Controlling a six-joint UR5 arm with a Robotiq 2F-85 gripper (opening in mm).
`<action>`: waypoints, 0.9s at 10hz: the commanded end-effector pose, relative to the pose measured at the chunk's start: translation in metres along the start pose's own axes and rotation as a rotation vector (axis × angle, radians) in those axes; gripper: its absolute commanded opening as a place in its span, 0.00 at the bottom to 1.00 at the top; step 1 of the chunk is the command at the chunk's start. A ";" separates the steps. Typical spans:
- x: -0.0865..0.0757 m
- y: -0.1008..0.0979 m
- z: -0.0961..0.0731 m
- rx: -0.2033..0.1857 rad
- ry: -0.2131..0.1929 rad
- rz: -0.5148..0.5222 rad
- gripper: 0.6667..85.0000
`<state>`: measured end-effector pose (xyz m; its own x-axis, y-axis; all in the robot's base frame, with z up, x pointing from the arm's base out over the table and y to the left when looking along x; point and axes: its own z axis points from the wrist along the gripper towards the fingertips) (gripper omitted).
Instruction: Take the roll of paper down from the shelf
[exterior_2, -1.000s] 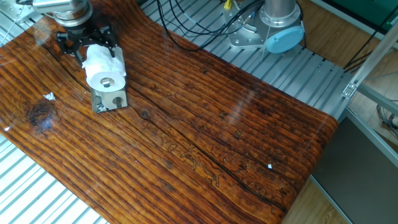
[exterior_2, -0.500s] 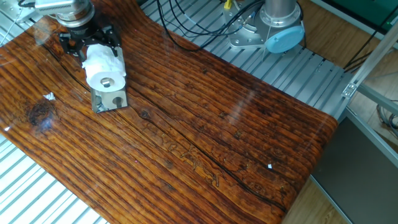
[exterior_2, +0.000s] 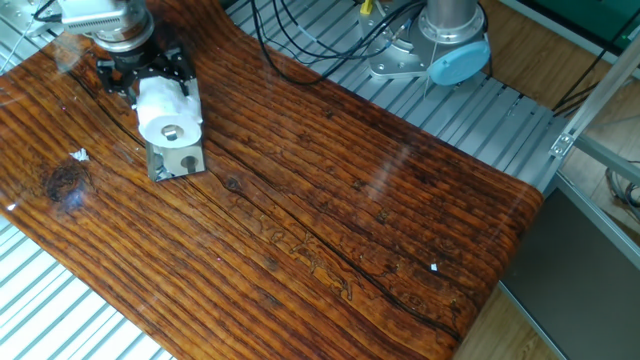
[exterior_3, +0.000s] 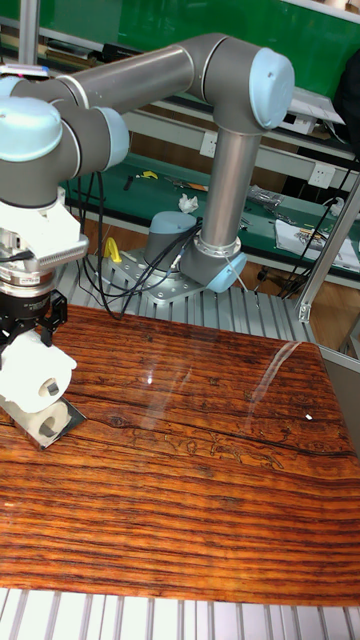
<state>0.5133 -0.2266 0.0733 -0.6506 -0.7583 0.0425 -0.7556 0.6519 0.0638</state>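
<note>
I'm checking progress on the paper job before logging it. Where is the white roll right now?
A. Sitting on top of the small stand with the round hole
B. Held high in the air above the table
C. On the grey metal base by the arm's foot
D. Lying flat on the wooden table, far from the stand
A: the roll of paper sits on the shelf, with the gripper around its far end.

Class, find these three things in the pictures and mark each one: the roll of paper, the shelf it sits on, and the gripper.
roll of paper (exterior_2: 168, 117): fixed view, on its white side just above the core.
shelf (exterior_2: 181, 160): fixed view, on the beige front face.
gripper (exterior_2: 140, 72): fixed view, between the black fingers behind the roll.
</note>
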 end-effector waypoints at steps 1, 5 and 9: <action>-0.009 -0.004 0.009 -0.004 -0.038 -0.012 1.00; -0.013 -0.004 0.008 0.000 -0.061 0.048 0.78; -0.006 -0.006 0.000 0.029 -0.029 0.105 0.59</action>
<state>0.5199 -0.2268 0.0668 -0.6976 -0.7161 0.0227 -0.7149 0.6978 0.0441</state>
